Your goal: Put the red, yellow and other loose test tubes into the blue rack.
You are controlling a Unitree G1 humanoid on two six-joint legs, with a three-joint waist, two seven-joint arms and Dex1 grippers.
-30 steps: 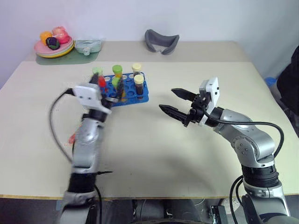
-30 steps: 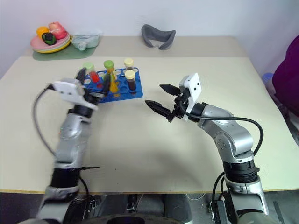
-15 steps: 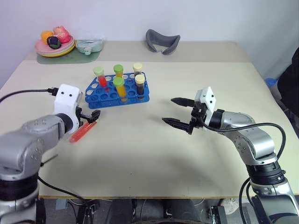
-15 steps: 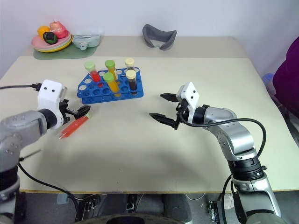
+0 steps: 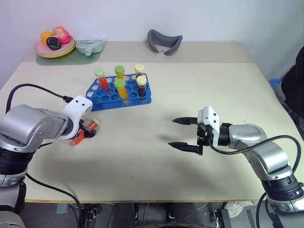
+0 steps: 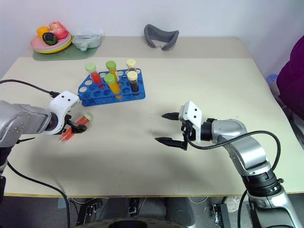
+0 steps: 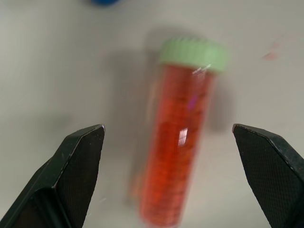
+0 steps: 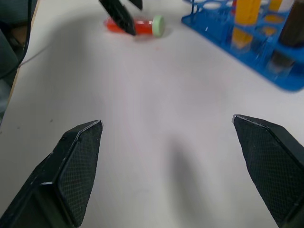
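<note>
A loose test tube [image 7: 183, 137] with red liquid and a pale green cap lies flat on the table at the left. My left gripper [image 5: 87, 131] points down over it, open, one finger on each side of the tube and neither touching. The blue rack [image 5: 102, 93] stands behind it and holds several upright capped tubes: red, yellow and dark. My right gripper [image 5: 172, 132] hovers open and empty over the bare table right of centre, pointing left. The right wrist view shows the red tube [image 8: 135, 24] and the blue rack [image 8: 285, 80] farther off.
At the back left, a plate of toy fruit [image 5: 54, 45] sits on a green tray beside a pale container [image 5: 90, 46]. A grey curved object [image 5: 164, 42] lies at the back centre. A person's dark clothing [image 5: 293, 78] shows at the right edge.
My left arm swung down and to the left, and its gripper tipped downward over the red tube. The right gripper sank and drew back toward the near edge. Both stayed open.
</note>
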